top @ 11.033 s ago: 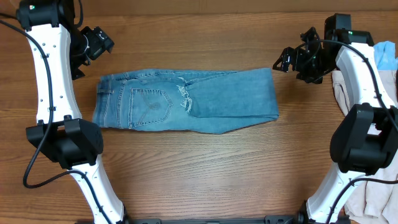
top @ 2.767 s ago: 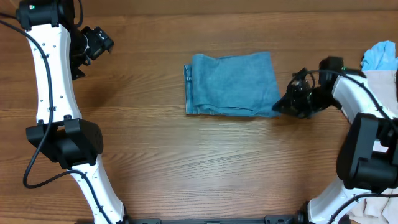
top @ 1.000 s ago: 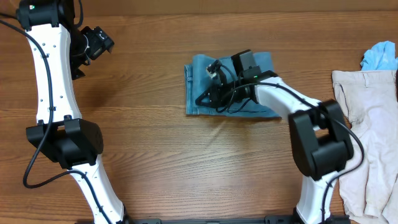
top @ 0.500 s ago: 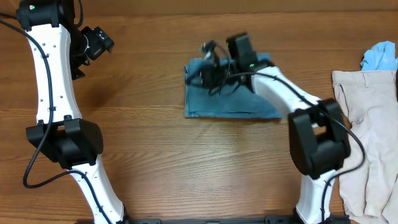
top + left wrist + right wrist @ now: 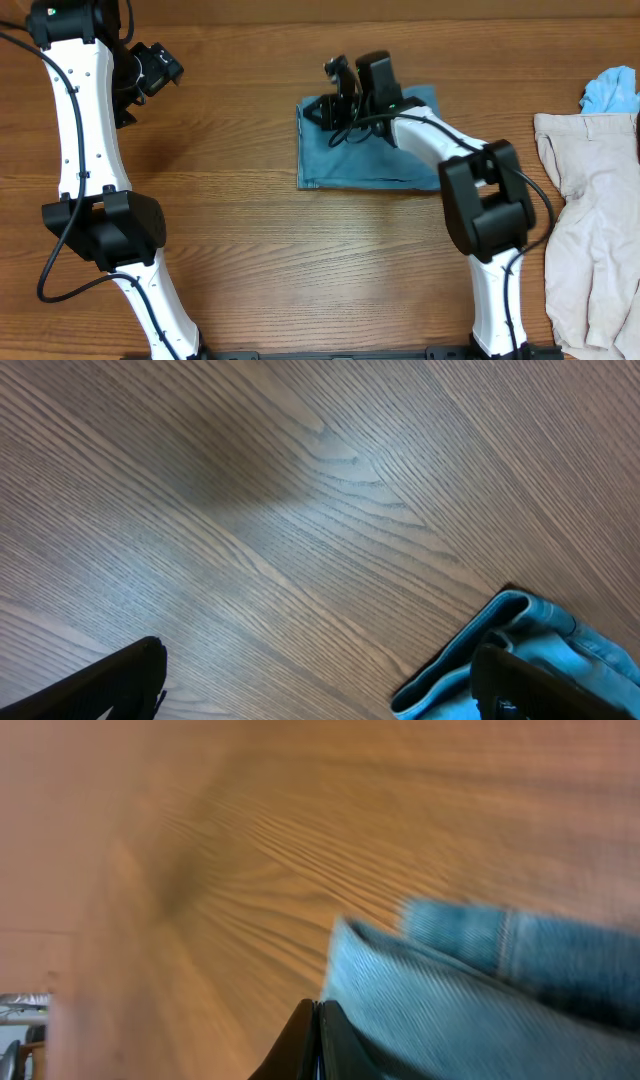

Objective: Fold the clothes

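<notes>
Light blue faded denim jeans (image 5: 385,160): folded to a compact rectangle, lying flat on the brown wooden worktop (image 5: 300,260), centre, toward the far side. Right gripper (image 5: 317,1012) fully closed, tips at the jeans' far-left corner; wrist view blurred, cannot tell if any cloth is pinched. Left gripper (image 5: 320,685) spread wide, nothing between its fingers, far left, well apart from the jeans. Cream trousers (image 5: 590,220) lie along the right edge, a crumpled light blue cloth (image 5: 610,90) just beyond them, far right.

Bright even light; right wrist view blurs the jeans (image 5: 455,1010).
</notes>
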Robot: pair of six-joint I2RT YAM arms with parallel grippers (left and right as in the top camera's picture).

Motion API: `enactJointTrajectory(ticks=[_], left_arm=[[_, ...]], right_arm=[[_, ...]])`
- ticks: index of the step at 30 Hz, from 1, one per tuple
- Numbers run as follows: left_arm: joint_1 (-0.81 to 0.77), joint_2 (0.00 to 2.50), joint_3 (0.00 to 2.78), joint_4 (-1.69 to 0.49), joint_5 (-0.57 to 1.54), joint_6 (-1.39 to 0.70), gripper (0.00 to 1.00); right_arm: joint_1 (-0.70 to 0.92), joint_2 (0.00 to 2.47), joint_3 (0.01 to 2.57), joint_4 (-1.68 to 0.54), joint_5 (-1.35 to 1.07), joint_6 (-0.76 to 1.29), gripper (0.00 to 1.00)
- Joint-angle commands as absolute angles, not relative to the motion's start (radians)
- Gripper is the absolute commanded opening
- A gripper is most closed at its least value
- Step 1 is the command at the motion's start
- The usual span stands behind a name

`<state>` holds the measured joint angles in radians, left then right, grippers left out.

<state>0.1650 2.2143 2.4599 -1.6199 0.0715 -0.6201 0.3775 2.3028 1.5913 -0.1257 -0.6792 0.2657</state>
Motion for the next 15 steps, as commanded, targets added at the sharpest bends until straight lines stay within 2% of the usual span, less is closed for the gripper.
enactJointTrajectory(ticks=[1, 8, 15], left_arm=[[0.163, 2.205, 2.469, -1.619, 0.071, -0.601, 1.00], [0.163, 2.205, 2.469, -1.619, 0.071, -0.601, 1.00], [0.163, 2.205, 2.469, -1.619, 0.071, -0.601, 1.00]], right_arm=[[0.397, 2.386, 1.591, -0.121, -0.663, 0.289, 0.04], [0.350, 2.320, 1.754, -0.130, -0.886, 0.392, 0.04], [0.126, 2.226, 1.834, -0.247, -0.874, 0.394, 0.04]])
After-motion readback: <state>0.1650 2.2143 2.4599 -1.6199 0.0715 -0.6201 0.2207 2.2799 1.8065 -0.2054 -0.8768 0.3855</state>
